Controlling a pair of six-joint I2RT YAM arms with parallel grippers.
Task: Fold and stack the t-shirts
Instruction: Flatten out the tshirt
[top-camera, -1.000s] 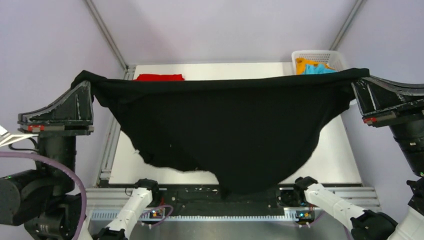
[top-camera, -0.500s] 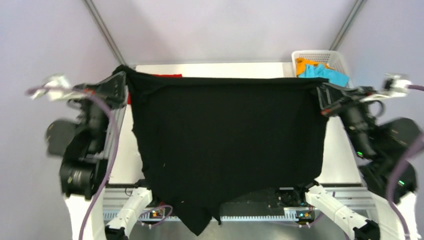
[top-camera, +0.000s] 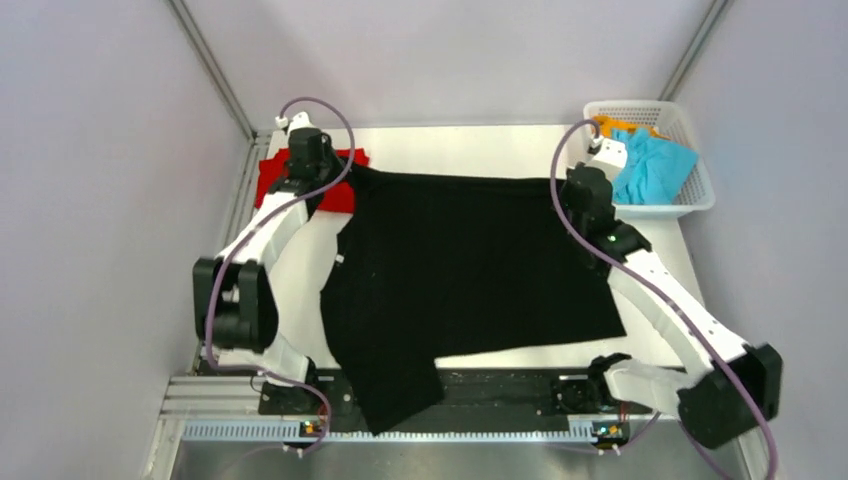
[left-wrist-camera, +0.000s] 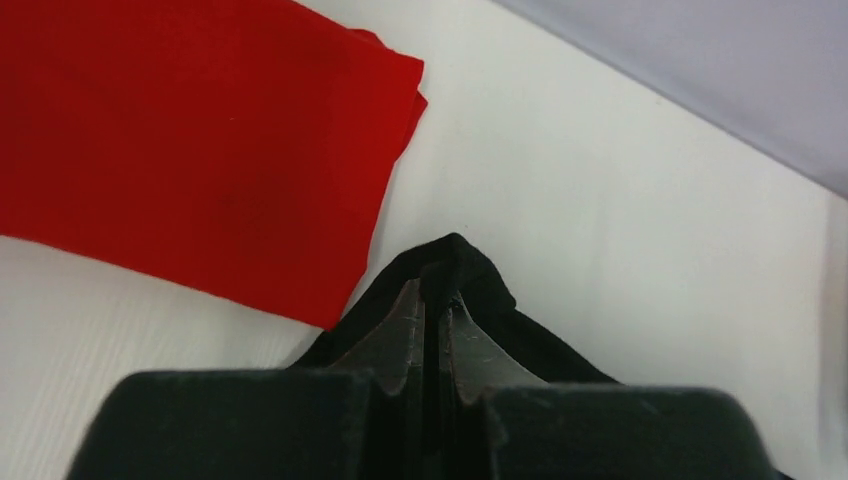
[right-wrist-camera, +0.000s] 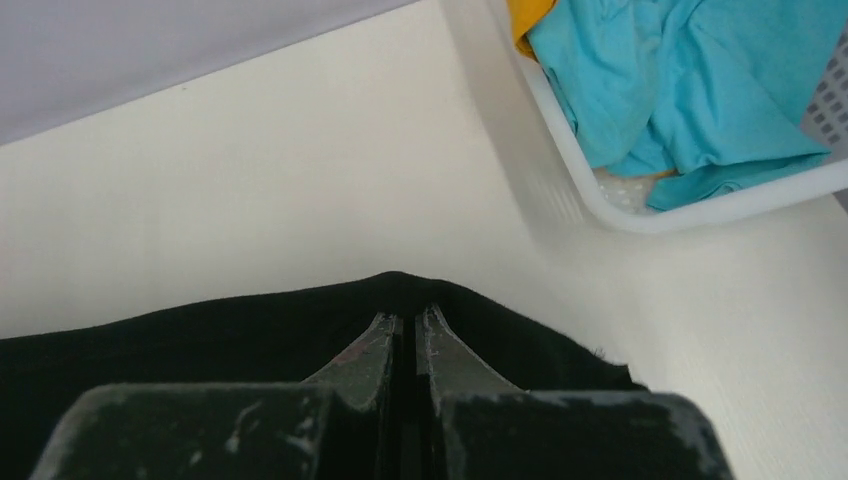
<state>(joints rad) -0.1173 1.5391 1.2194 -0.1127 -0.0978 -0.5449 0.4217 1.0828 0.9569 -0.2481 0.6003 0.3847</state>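
Black t-shirt (top-camera: 470, 260): soft matt cloth. Red t-shirt (left-wrist-camera: 180, 140), beside its far-left corner: smooth matt knit cloth. Basket (right-wrist-camera: 600, 205), beyond its far-right corner: white plastic, perforated walls, faint sheen; cyan garment (right-wrist-camera: 690, 90) and orange garment (right-wrist-camera: 530, 15) inside, crumpled matt cloth. Table (left-wrist-camera: 620, 200) beneath black t-shirt: smooth matt white. Rail (top-camera: 500, 430) at its near hem: ribbed bare metal.

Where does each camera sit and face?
Top external: above and behind the bases, looking down on the white table; left arm and right arm show.
Left wrist: past its claw, shut on the large black cloth t-shirt, toward the red cloth t-shirt.
Right wrist: past its claw, shut on that shirt, toward the white plastic basket.
All share the black shirt.
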